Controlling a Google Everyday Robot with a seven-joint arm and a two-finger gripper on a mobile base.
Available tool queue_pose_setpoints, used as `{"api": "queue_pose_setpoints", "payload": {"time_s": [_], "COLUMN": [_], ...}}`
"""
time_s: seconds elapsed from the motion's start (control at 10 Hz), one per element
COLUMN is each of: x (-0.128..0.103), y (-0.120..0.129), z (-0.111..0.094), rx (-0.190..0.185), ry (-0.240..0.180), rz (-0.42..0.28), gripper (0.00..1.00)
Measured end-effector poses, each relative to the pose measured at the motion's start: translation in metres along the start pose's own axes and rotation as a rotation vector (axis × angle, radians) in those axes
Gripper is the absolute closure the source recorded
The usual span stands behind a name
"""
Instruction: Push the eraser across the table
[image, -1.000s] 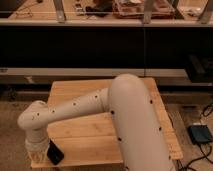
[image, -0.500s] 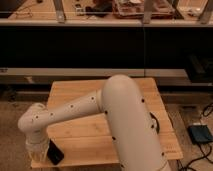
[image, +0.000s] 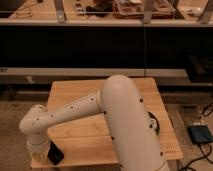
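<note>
The eraser (image: 55, 154) is a flat black slab lying at the near left corner of the light wooden table (image: 80, 92). My white arm reaches from the lower right across the table to that corner. The gripper (image: 40, 151) hangs from the wrist at the table's near left edge, right beside the eraser's left side. The wrist housing hides most of the gripper.
A dark round object (image: 152, 122) lies on the table's right side, partly behind my arm. A dark counter with a glass shelf (image: 105, 20) runs along the back. A blue-grey box (image: 201, 134) and cables lie on the floor at the right.
The arm's elbow has swung left and the wrist has shifted slightly right along the near left corner. The eraser stays at about the same spot.
</note>
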Motion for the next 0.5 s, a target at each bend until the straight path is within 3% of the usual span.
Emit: {"api": "queue_pose_setpoints", "payload": {"time_s": [0.5], "x": [0.017], "y": [0.008], "z": [-0.002], "rx": [0.008], "ry": [0.019], "rz": [0.065], "gripper": [0.69]}}
